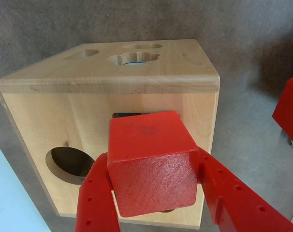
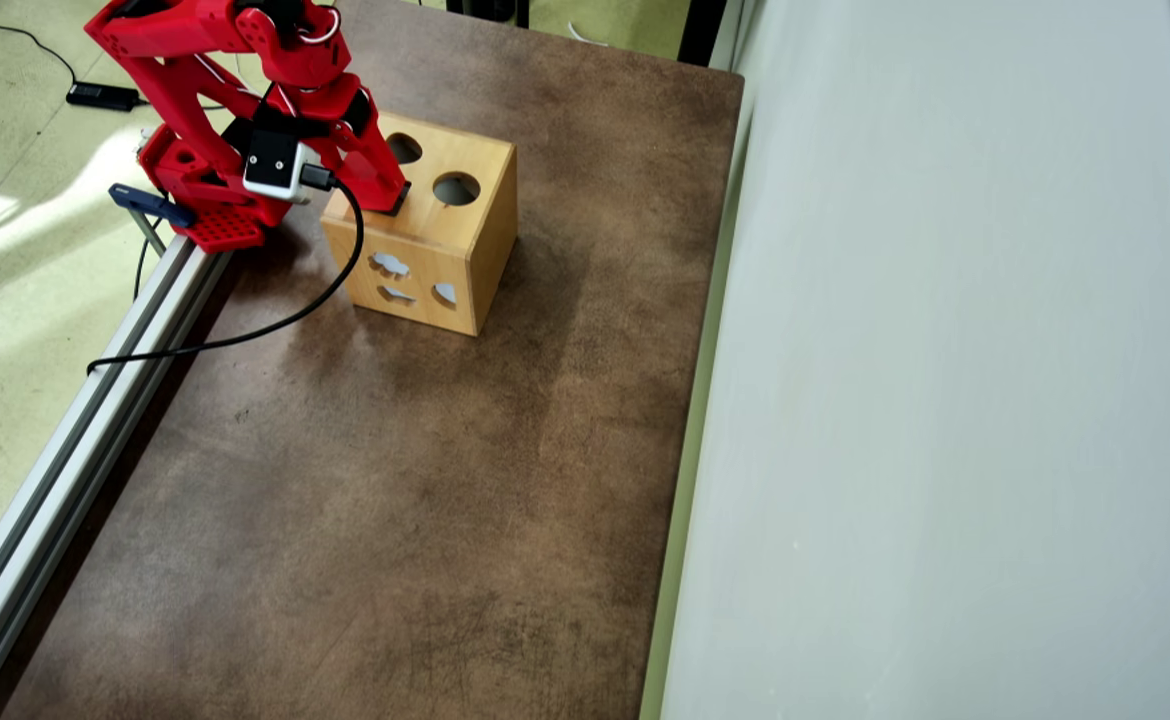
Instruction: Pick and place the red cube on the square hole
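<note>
The brown tabletop (image 2: 395, 480) fills most of the overhead view, with the wooden box (image 2: 445, 245) in its upper left, under the red arm. In the wrist view the box's holed face takes up the centre, a round hole (image 1: 69, 163) at lower left.

The hand (image 1: 158, 193) rises from the bottom edge of the wrist view, its two red fingers (image 1: 95, 198) pressed against opposite sides of the red cube (image 1: 153, 162), which they grip just in front of that face.

Only a dark sliver of the square hole (image 1: 123, 115) shows above the cube's top edge, at mid-frame; the rest is hidden.

To seat it well, I judge the cube's edges should be squared to the hole's edges first, since it looks slightly rotated. Then push straight in, slowly, and loosen the fingers only once the cube has entered past its front edges.
</note>
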You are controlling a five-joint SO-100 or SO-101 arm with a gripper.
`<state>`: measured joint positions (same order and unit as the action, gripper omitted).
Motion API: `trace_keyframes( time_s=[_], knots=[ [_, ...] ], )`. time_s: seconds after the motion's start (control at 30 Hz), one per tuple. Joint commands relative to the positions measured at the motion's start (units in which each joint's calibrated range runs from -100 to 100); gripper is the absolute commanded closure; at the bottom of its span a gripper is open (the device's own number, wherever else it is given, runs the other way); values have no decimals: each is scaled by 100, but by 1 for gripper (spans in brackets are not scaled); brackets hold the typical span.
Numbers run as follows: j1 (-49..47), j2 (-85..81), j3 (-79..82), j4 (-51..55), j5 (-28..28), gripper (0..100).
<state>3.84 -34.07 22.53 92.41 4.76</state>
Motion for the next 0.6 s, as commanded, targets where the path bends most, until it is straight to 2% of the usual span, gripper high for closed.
trace_keyframes(
  time_s=[0.0, 0.57],
  knots=[
    [-43, 14, -44, -78, -15, 98],
    [-50, 14, -106, -78, -15, 98]
  ],
)
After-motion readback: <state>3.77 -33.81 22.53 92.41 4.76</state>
